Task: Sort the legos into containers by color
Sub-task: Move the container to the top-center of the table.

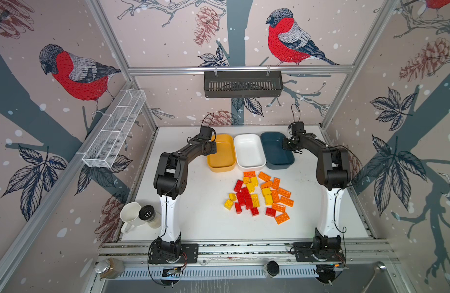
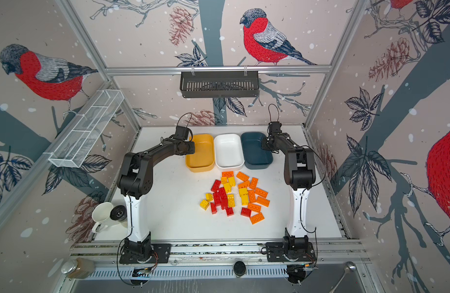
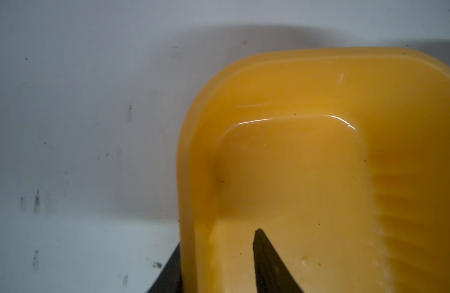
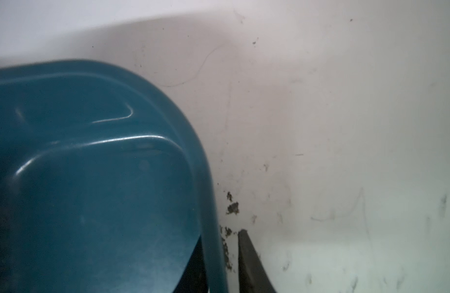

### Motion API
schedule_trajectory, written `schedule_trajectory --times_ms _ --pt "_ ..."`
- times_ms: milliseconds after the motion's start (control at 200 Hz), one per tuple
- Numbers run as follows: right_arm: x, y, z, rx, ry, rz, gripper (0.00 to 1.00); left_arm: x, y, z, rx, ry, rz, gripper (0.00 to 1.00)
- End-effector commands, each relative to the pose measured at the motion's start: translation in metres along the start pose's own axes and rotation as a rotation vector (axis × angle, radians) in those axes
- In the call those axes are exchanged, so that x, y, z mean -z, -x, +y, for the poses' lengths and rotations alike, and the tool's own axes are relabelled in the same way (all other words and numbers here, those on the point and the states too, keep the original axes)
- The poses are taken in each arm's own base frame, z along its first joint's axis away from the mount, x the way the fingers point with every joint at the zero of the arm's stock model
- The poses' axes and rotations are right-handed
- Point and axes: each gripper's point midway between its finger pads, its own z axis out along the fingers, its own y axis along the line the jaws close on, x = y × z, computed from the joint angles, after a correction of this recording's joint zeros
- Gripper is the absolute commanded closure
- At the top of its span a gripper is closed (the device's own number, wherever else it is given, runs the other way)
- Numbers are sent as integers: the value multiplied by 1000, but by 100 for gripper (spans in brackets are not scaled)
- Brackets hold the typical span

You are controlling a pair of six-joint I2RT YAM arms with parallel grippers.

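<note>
Wrist views, left claw [image 3: 218,238] astride wall of yellow tray [image 3: 320,83], right claw [image 4: 221,234] astride wall of teal tray [image 4: 92,203]

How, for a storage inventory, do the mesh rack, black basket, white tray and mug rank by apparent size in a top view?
Largest to smallest:
1. white mesh rack and black slotted basket: they look alike, and both are mounted nearer the camera, so unranked
2. white tray
3. mug

Bullfinch-and-pinecone wallpaper [image 1: 74,73]; aluminium frame [image 1: 168,70]; scuffed white tabletop [image 1: 201,215]; soft, even light
</note>
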Motion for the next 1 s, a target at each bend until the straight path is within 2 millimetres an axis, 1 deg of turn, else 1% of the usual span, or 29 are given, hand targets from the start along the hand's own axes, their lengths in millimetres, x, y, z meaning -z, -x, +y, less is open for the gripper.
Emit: schedule_trajectory --times_ms 0,90,185,285,370,425,580,665,820,925,995 --pt "-6 -4 2 -65 -28 5 81 -4 1 -6 -81 -38 6 70" --pt "-3 -8 12 -52 -14 9 81 -5 1 -11 -126 -66 4 76" --pt "1 -16 18 -23 -25 11 81 -5 2 -15 -141 -82 15 77" --pt "7 -21 7 -17 -107 18 79 -4 1 -16 -109 -87 23 77" --pt "15 -19 -6 -15 -177 7 76 -1 2 -8 -72 -44 19 75" --pt "21 -16 -9 -7 -192 -2 75 2 3 -3 -55 -16 17 73" --pt "32 -6 -15 5 -203 -24 73 12 4 2 -20 13 9 68" --pt "32 -4 -19 6 -197 -25 73 15 2 4 -5 25 12 65" --pt "28 0 -24 32 -211 -25 74 19 -5 4 20 16 24 64" --pt "22 3 -32 32 -224 -26 78 16 -12 3 31 0 38 64" --pt "20 3 -36 40 -230 -15 79 15 -15 2 38 -4 48 64"
